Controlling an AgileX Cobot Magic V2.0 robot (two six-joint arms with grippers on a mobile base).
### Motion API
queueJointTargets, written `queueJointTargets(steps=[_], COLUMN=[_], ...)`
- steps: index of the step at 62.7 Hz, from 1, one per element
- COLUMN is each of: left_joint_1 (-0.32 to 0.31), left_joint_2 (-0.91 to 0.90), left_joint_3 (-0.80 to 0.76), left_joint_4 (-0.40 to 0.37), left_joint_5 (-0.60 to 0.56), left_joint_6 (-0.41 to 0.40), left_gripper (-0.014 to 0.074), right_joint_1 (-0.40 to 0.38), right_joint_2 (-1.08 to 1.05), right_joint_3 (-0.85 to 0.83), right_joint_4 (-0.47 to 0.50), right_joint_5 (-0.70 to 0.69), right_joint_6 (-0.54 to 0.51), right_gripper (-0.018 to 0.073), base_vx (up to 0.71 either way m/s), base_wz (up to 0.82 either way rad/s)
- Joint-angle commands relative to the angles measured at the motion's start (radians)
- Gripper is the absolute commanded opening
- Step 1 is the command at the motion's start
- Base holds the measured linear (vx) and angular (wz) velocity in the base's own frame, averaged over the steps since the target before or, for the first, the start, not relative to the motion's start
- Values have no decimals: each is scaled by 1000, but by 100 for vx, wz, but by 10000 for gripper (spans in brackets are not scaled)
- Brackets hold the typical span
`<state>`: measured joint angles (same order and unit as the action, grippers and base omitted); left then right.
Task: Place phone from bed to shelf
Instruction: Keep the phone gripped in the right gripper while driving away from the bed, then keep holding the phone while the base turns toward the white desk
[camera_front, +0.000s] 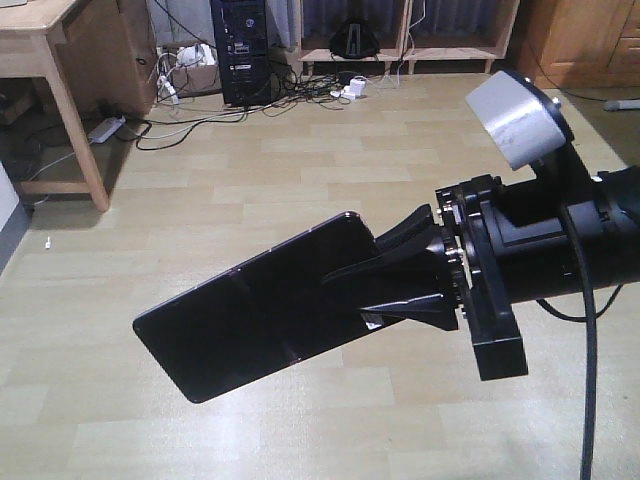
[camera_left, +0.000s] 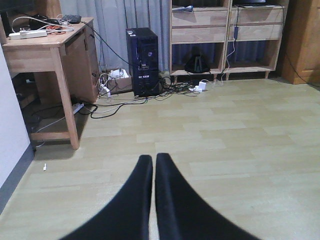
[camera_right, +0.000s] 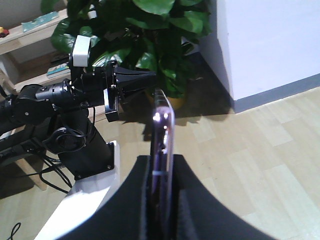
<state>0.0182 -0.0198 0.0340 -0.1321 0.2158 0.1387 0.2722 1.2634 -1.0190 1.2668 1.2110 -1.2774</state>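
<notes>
A lived-in room of a home, with a study corner. A pale plank floor (camera_left: 225, 130) runs to grey curtains (camera_left: 112, 30) and a light wooden shelf (camera_left: 200, 34) at the far wall. A black computer tower (camera_left: 142, 60) stands between the shelf and a wooden tabletop (camera_left: 47, 41) carrying a power strip (camera_left: 27, 34). Loose cables (camera_left: 125, 102) sprawl around the tower. A big leafy potted plant (camera_right: 150, 45) sits by a white wall (camera_right: 270, 45) with grey skirting (camera_right: 277, 92).

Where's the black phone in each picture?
Front-facing: the phone sits middle-left, flat face showing, pinched by the right gripper.
Left wrist: not in it.
Right wrist: the phone is in the middle, seen edge-on and clamped.
Shared landmark: the pale plank floor shows in all three.
</notes>
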Motion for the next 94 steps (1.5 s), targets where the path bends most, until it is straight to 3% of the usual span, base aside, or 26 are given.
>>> queueJointTargets(steps=[1, 94], left_joint_1=[-2, -2], left_joint_2=[-6, -6], left_joint_3=[1, 1], left_joint_4=[-6, -6], left_joint_5=[-77, -77], left_joint_6=[-4, -4], left_gripper=[1, 1], right_joint_1=[0, 0], right_joint_2=[-27, -27], right_joint_3=[-27, -27], right_joint_4=[93, 93], right_joint_5=[81, 81], right_joint_6=[-2, -2], right_gripper=[-1, -1], base_vx=[32, 29], base_wz=[1, 1])
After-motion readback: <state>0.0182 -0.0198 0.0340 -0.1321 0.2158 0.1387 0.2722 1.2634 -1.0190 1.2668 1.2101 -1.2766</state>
